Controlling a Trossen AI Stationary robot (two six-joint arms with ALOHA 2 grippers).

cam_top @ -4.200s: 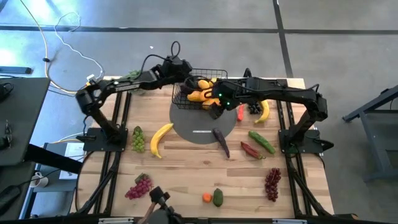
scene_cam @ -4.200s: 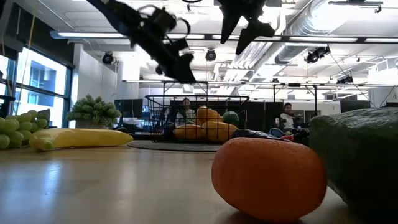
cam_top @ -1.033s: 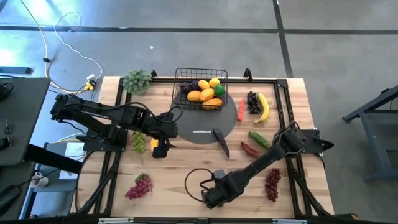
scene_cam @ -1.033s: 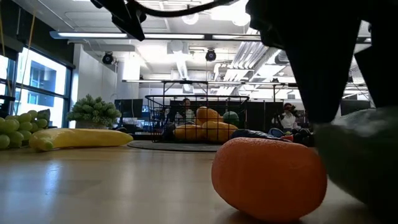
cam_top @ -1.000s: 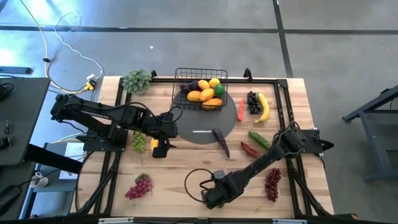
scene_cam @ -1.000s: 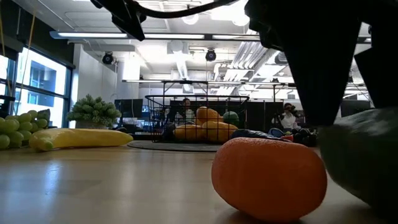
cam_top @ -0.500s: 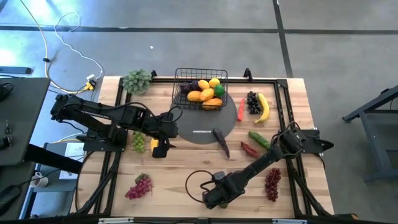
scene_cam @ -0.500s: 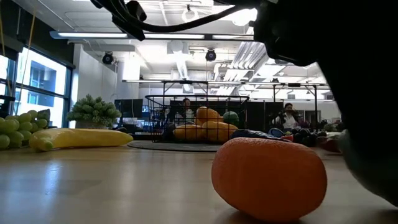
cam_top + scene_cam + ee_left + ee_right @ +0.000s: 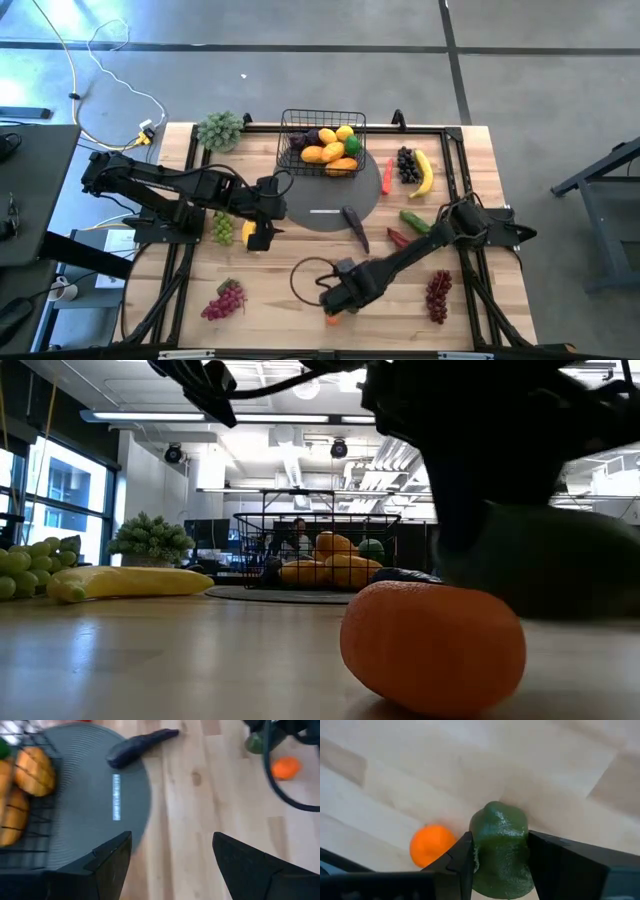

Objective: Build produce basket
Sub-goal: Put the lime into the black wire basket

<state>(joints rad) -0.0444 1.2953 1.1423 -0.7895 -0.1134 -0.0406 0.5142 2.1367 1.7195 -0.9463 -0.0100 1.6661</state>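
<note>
Avocado pinched between the right gripper's fingers, off the table's near edge, with an orange fruit just beside it on the wood.
Basket sits at the far middle of the table on a round mat, holding mangoes, a lemon and dark fruit. Left gripper hovers over a banana left of the mat, jaws spread and empty. Eggplant, chili, cucumber, grapes and a second banana lie scattered around.
</note>
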